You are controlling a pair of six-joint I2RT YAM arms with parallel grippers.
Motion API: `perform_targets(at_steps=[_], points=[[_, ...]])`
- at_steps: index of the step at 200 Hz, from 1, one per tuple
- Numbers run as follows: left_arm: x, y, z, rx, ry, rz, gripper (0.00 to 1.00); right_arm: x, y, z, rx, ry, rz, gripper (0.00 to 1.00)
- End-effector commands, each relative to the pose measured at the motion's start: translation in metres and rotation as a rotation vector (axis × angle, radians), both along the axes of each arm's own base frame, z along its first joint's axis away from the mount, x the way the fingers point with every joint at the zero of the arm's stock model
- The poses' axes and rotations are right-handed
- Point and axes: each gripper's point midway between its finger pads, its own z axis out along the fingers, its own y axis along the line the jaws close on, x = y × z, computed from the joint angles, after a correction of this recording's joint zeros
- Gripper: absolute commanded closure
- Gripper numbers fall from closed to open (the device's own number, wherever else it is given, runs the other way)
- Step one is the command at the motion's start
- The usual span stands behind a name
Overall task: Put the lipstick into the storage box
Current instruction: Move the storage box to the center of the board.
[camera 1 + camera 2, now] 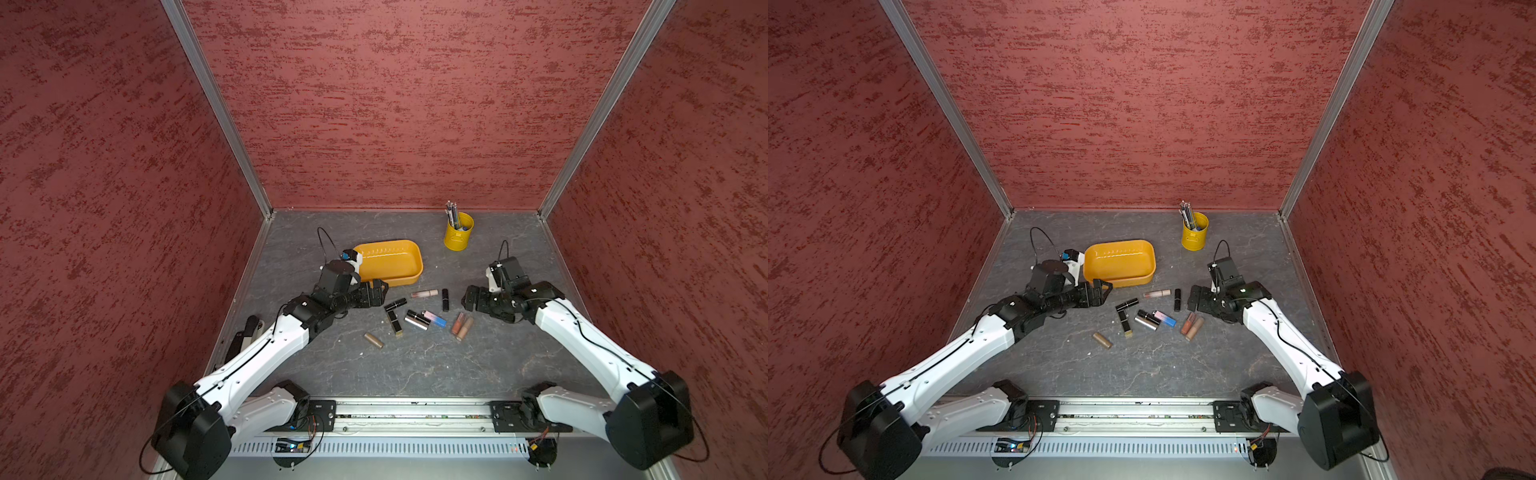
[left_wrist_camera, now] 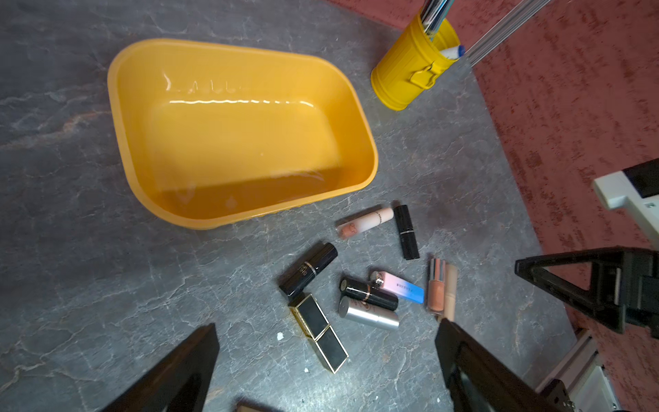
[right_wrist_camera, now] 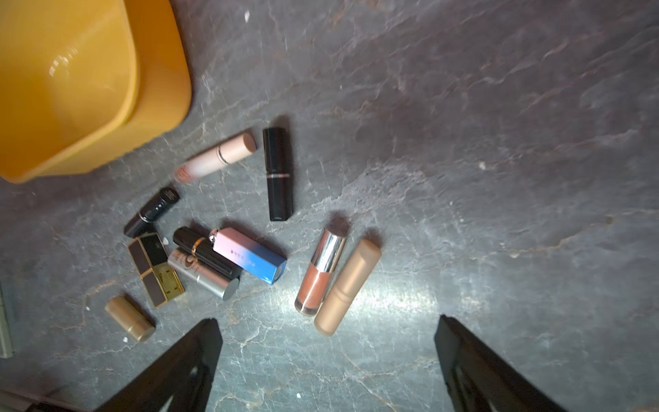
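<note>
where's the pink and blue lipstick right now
In a top view the pink-and-blue lipstick lies flat on the table, robot-side of the storage box, with a black gold-banded tube alongside it.

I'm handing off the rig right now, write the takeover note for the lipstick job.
Left tool: open, empty, raised beside the storage box, at its near corner.
Right tool: open, empty, just right of the lipsticks.
Storage box: empty, on the table.
Lipsticks: all ten lie loose on the table in front of the box.
Done: nothing boxed yet.
Left: pick each one up and put it in the box.
</note>
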Motion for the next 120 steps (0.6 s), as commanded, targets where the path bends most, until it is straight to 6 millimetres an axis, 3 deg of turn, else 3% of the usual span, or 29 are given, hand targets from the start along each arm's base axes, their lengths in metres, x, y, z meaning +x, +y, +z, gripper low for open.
perform_targets(at_steps=[1,30,66,86,120], points=[[0.015,0.006,0.001,0.037,0.031,0.052,0.0,0.016,0.018,0.003,-0.014,-0.019,-0.005,0.01],[0.033,0.026,-0.002,0.086,0.073,0.132,0.0,0.049,0.064,0.013,-0.011,-0.037,0.079,0.01],[0.059,0.069,-0.009,0.071,0.12,0.248,0.0,0.105,0.11,0.021,-0.02,-0.066,0.138,0.02],[0.076,0.084,-0.015,0.121,0.145,0.268,0.0,0.133,0.126,0.019,-0.046,-0.075,0.156,0.02],[0.1,0.084,-0.035,0.19,0.205,0.241,0.05,0.169,0.135,0.008,-0.131,-0.076,0.166,0.06]])
